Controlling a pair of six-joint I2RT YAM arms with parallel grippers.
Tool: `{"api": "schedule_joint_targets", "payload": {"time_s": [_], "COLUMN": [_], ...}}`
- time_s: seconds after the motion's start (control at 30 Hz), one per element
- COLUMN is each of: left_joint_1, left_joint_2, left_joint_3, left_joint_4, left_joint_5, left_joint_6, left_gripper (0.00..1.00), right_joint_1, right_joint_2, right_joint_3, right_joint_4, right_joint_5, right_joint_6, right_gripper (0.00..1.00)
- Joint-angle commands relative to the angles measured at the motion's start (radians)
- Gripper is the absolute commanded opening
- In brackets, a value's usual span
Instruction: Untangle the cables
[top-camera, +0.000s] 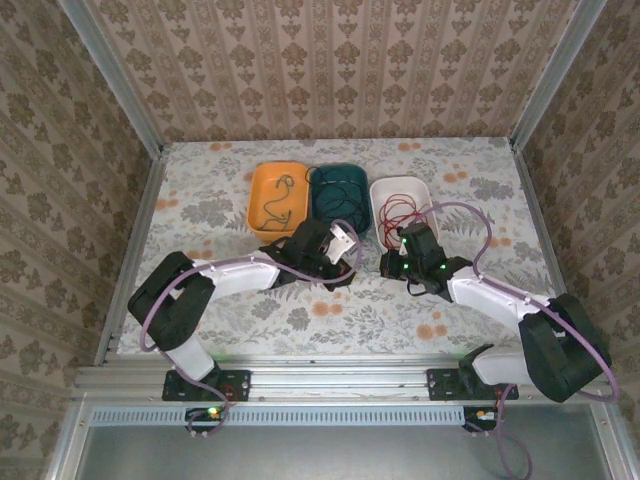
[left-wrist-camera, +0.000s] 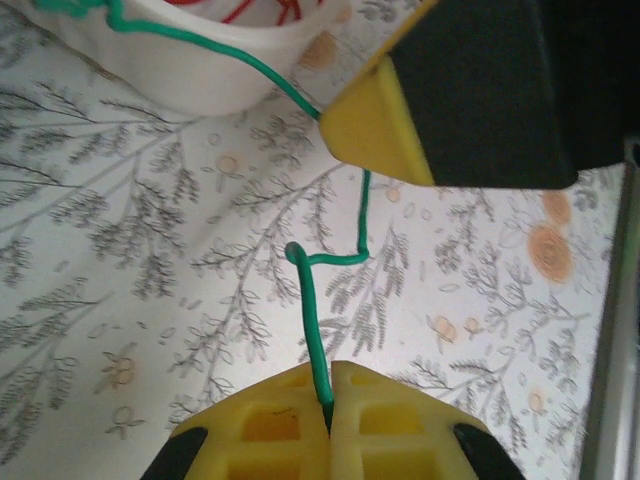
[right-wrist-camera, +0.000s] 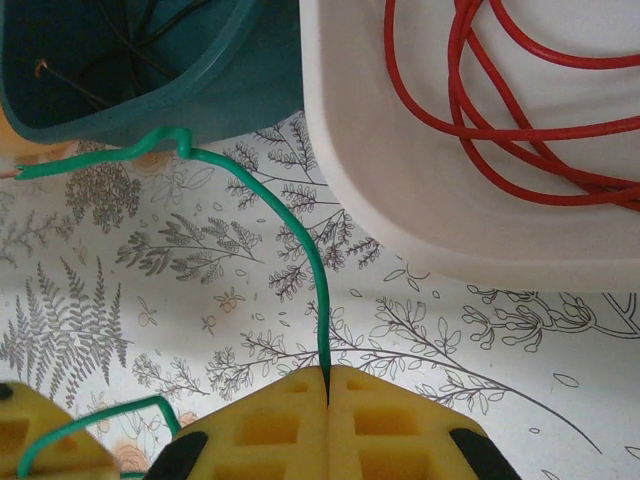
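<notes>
Both grippers pinching one green cable (left-wrist-camera: 309, 300)

The left gripper (left-wrist-camera: 330, 415) and right gripper (right-wrist-camera: 328, 390) are each clamping shut on the green cable. It is stretching kinked between them over the table (left-wrist-camera: 150, 300), just before the teal bin (right-wrist-camera: 200, 90) and the white bin (right-wrist-camera: 400, 200) — the red cable (right-wrist-camera: 465, 90) is lying coiled in the latter.

In the left wrist view we lose a short stretch of the green cable (left-wrist-camera: 310, 310) behind the yellow pad (left-wrist-camera: 375, 125) of the right gripper (right-wrist-camera: 328, 385), and its other end runs off the top edge. In the right wrist view the white tray (right-wrist-camera: 360, 190) is cut by the top and right edges, so the loops of the red cable (right-wrist-camera: 387, 50) leave the picture. The teal tray (right-wrist-camera: 210, 95) is cropped too, and the thin dark wires (right-wrist-camera: 75, 85) inside it are too dim for us to follow.
</notes>
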Motion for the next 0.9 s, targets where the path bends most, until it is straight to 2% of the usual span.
{"api": "schedule_joint_targets", "payload": {"time_s": [0.0,0.1,0.2,0.23,0.3,0.33,0.4,0.5,0.6,0.7,0.8,0.83,0.87], "left_joint_1": [0.004,0.018,0.054,0.075,0.127,0.158,0.214,0.298,0.373,0.439,0.47,0.477,0.483], "left_joint_2": [-0.033,-0.054,-0.103,-0.126,-0.175,-0.199,-0.237,-0.277,-0.288,-0.252,-0.18,-0.151,-0.122], "left_joint_3": [-0.012,-0.028,-0.069,-0.089,-0.13,-0.149,-0.177,-0.197,-0.191,-0.137,-0.085,-0.068,-0.048], "left_joint_4": [-0.101,-0.099,-0.022,0.025,0.151,0.213,0.315,0.409,0.45,0.393,0.368,0.37,0.374], "left_joint_5": [0.11,0.112,0.089,0.085,0.073,0.06,0.041,-0.024,-0.135,-0.278,-0.392,-0.412,-0.412], "left_joint_6": [0.041,0.037,-0.018,-0.051,-0.143,-0.193,-0.279,-0.375,-0.41,-0.412,-0.424,-0.427,-0.425], "left_gripper": [0.0,0.0,0.0,0.0,0.0,0.0,0.0,0.0,0.0,0.0,0.0,0.03,0.14], "right_joint_1": [-0.014,-0.014,-0.014,-0.013,-0.013,-0.012,-0.011,-0.012,-0.013,-0.012,-0.013,-0.013,-0.013], "right_joint_2": [-0.039,-0.046,-0.046,-0.047,-0.052,-0.058,-0.075,-0.109,-0.128,-0.128,-0.138,-0.145,-0.151], "right_joint_3": [-0.011,-0.01,-0.004,-0.001,0.004,0.006,0.011,0.017,0.027,0.038,0.03,0.026,0.023], "right_joint_4": [0.095,0.127,0.165,0.175,0.193,0.2,0.193,0.166,0.129,0.082,0.068,0.065,0.06], "right_joint_5": [0.068,0.054,0.008,-0.01,-0.03,-0.034,-0.02,0.017,0.028,0.016,0.008,0.012,0.013], "right_joint_6": [0.042,0.05,0.057,0.064,0.083,0.092,0.1,0.086,0.059,0.039,0.037,0.037,0.034], "right_gripper": [0.0,0.0,0.08,0.15,0.36,0.42,0.5,0.53,0.54,0.54,0.55,0.55,0.55]}}
